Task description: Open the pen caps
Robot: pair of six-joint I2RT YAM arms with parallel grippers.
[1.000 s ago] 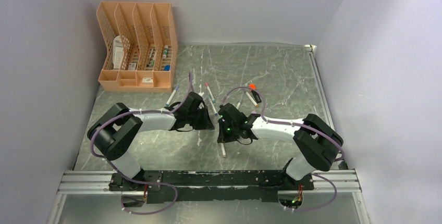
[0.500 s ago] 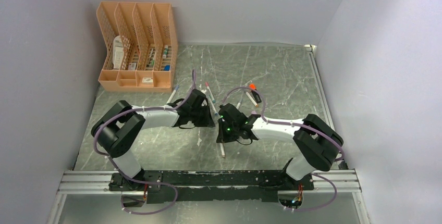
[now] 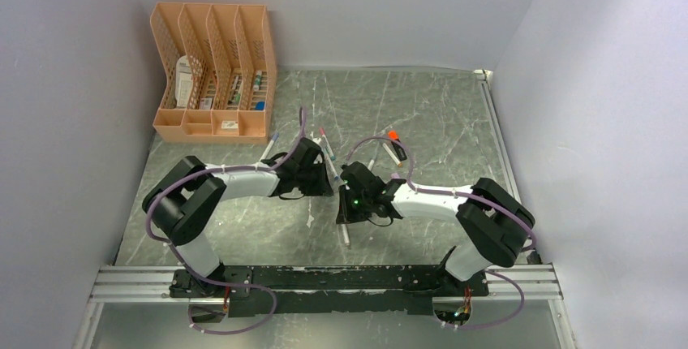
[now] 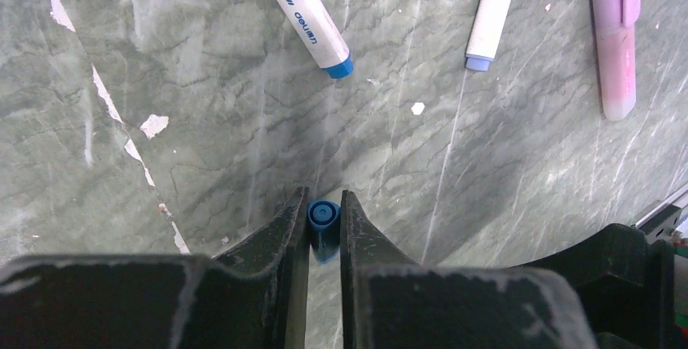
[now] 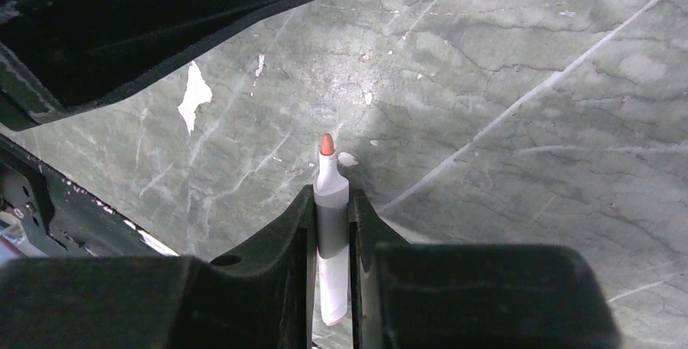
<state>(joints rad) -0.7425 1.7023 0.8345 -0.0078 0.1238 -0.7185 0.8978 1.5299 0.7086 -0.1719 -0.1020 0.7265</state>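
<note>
Near-right of the orange desk rack (image 3: 166,49), the 2 grippers meet almost nose to nose over the table (image 3: 454,122).

Left gripper (image 4: 324,203): jaws nearly closed, pinching a blue cap (image 4: 324,223) across its sides, closed end outward. The narrow pinch suits a short, slick cylinder.

Right gripper (image 5: 331,196): jaws closed to barrel width on a white pen barrel (image 5: 331,231). The bare orange-red tip (image 5: 327,144) points toward the rack side. The grip sits just behind the neck, probably so the barrel resists a straight pull.

Judgement: cap and barrel are apart, so this pen reads as opened. The cap needs setting down.

Room: the left gripper's housing looms just beside the right fingers, so clearance between them is tight. Just beyond the left fingers lie 3 loose items: a white pen with a blue end (image 4: 300,8), a white pen with a pale purple end (image 4: 489,12) and a pink highlighter (image 4: 617,36). An orange cap (image 3: 393,135) lies farther from the rack, beyond the right arm. Whether these are capped I cannot tell. Bare stone directly under the cap looks like the safest drop spot.
</note>
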